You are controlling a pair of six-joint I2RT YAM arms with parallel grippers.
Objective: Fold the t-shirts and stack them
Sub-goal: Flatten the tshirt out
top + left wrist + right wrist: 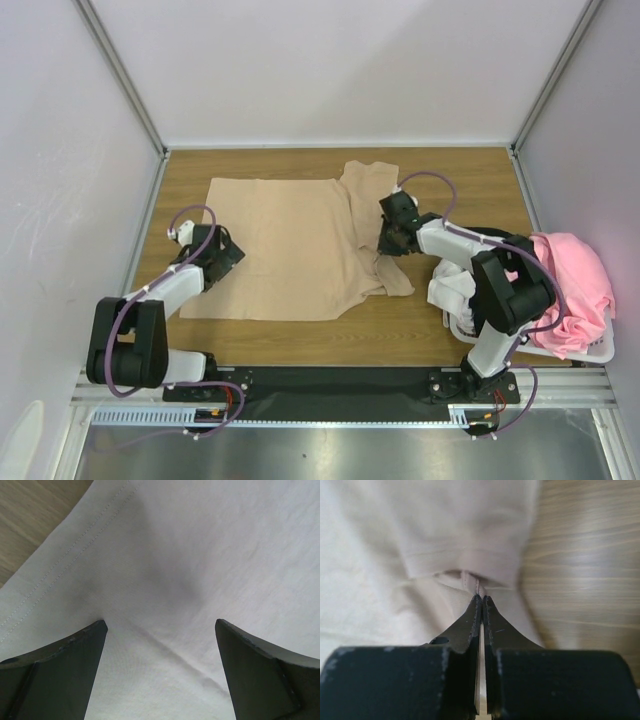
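Tan shirt (290, 245) lies spread mid-table (470, 170). R gripper (481, 600) is clamped on cloth by the sleeve, prob. just a thin pinch, so it could slip on lifting. L gripper (161, 625) hangs wide open, holding nothing; the shirt may drag lopsided.

The light tan short-sleeved cloth t-shirt (290, 250) is soft, matt fabric, smooth apart from faint creases and a double-stitched hem. Under it, the brown wooden table (450, 170) shows straight grain and a dull sheen. On it, the left gripper (160, 623) and right gripper (481, 598) look like matt black plastic, finely scuffed. Right of it, the pink cloth t-shirt (575, 280) is matt, lying in a smooth white plastic laundry basket (590, 352).
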